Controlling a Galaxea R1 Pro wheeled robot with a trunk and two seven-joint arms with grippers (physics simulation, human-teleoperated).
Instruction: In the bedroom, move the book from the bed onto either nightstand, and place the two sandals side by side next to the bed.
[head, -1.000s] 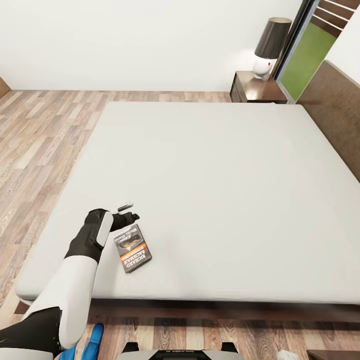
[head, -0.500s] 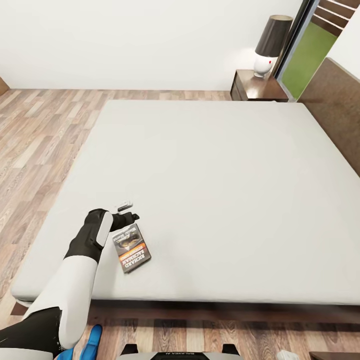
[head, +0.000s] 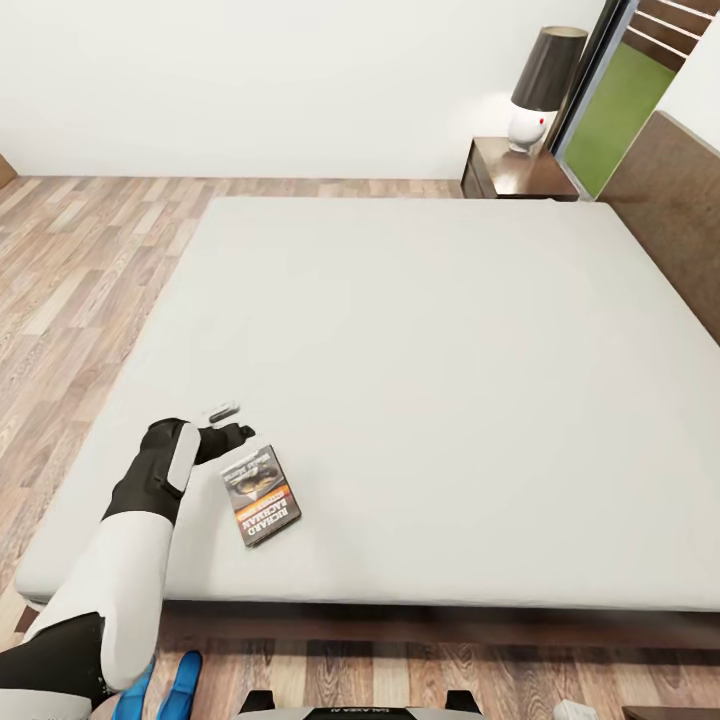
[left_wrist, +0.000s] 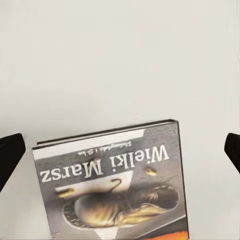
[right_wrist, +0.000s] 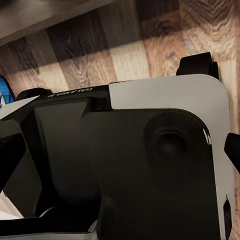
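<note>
Head view, foot of the bed (head: 420, 330): one book (head: 261, 495) is lying flat on the mattress near the foot edge, cover up, its long axis running roughly from the near long side toward the far one with a slight tilt. The left gripper (head: 228, 428) is hovering just beside the book's far left corner, so the book is lying toward the robot and slightly right of it. In the left wrist view the fingertips (left_wrist: 11, 150) are standing wide apart at the frame edges, released, holding nothing, with the book between and below them. The left arm is the nearer one. The right fingertip (right_wrist: 232, 150) is spread likewise, over the robot's base. Two blue sandals (head: 180, 682) are showing on the floor; one nightstand (head: 515, 172) is standing beyond the far corner.
</note>
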